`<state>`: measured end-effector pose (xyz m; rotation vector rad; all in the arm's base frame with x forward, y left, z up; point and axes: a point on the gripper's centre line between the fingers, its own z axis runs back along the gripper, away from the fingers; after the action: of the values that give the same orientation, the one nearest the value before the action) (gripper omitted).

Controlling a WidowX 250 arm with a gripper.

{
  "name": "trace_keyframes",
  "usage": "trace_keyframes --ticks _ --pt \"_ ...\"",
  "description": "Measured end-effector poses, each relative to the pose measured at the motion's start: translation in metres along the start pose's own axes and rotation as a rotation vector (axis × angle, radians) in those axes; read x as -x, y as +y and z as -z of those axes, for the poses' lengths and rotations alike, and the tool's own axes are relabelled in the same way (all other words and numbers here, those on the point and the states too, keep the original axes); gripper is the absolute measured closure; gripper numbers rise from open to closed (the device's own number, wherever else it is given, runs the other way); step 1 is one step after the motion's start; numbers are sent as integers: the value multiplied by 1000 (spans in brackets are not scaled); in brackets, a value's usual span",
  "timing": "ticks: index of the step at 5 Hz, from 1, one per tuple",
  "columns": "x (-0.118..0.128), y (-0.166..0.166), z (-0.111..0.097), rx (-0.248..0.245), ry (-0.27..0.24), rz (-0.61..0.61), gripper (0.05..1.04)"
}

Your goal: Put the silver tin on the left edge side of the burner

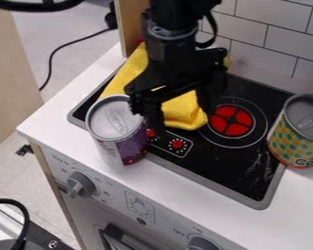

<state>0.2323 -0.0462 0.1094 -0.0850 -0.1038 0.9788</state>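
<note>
The white-and-purple cylindrical metal tin (117,122) stands at the front edge of the flat black cooktop (228,168), near its left corner; where its base meets the rim cannot be told. Behind it, the soft yellow cloth (184,113) lies on the cooktop's left part, with the round red burner (232,120) to its right. The black two-fingered end effector (154,119) hangs just beside the tin, over the cooktop. At the right edge stands the patterned multicoloured cylindrical can (296,139). The cooktop sits in the white table (169,180), before the white tiled wall (277,41).
</note>
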Motion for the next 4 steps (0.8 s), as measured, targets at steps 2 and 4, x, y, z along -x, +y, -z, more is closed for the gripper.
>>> trace_keyframes --ticks 2,4 --pt "17 -27 -13 10 -100 394 87" --pt "8 -39 -10 20 -243 880 87"
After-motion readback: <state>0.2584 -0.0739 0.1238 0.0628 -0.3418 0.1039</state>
